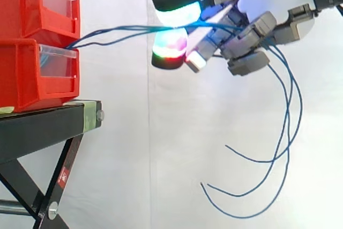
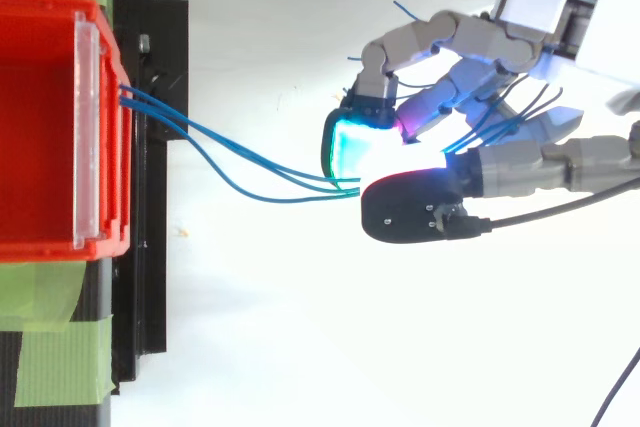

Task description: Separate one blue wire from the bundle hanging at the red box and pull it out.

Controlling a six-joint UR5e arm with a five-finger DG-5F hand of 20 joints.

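Observation:
Three thin blue wires (image 1: 118,29) leave the front of the lower red box (image 1: 32,73) and run right, almost level, to my hand (image 1: 252,30). From above, the wires (image 2: 240,172) fan out from the box (image 2: 40,127) and meet between the glowing pads of my hand (image 2: 520,162). My fingers and thumb are curled, and the wires pass between an upper cyan pad and a lower green-red pad. Past the pinch the wires run through the fingers, and their loose ends (image 1: 284,132) hang down in long curves on the right.
Two red boxes with clear front panels (image 1: 56,60) are stacked on a black stand (image 1: 43,124), which has crossed legs below. Green tape (image 2: 50,347) holds the box to the stand. Behind everything hangs a white curtain.

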